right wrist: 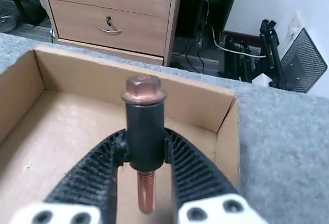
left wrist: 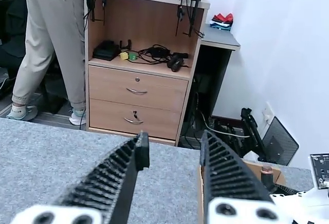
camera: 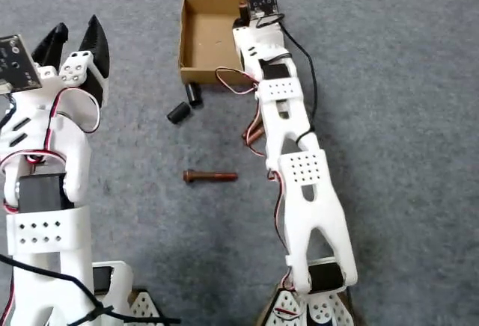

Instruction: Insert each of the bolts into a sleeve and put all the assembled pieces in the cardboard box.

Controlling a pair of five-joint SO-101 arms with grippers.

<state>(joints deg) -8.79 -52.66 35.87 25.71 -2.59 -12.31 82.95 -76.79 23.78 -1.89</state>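
My right gripper (right wrist: 145,144) is shut on an assembled piece (right wrist: 145,126), a black sleeve with a copper bolt through it, held upright over the open cardboard box (right wrist: 97,75). In the high view that gripper (camera: 244,13) hangs at the right wall of the box (camera: 208,42). Two black sleeves (camera: 177,112) (camera: 194,94) lie just in front of the box. A loose copper bolt (camera: 210,176) lies on the grey mat, and another bolt (camera: 255,134) is half hidden under the right arm. My left gripper (camera: 76,28) stands open at the far left, holding nothing.
The table is covered by a grey mat (camera: 397,102). Beyond its far edge stands a wooden drawer cabinet (left wrist: 136,98). The right arm's body stretches from the near edge up to the box.
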